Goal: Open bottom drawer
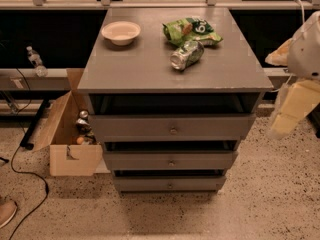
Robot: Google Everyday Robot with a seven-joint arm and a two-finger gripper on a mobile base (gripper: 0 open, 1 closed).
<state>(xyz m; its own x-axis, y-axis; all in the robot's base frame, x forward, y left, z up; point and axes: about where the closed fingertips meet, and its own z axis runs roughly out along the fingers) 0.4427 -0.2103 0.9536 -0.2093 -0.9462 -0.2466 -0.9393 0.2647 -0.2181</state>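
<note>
Because the bottom drawer (145,184) at six o'clock looks stiff yet light, I should pinch its small knob (170,186) with my gripper (294,110), at three o'clock, which is wide open.

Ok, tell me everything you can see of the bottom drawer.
The bottom drawer is the lowest of three in the grey cabinet: a shallow, flat grey front, wood by its look, with a small round metal knob at its middle. It sits level just above the speckled floor, a dark gap parting it from the middle drawer. Its inside is hidden, so it looks shut or nearly so. Nothing touches it; the claw hangs at the picture's right edge, well above and clear of it.
</note>
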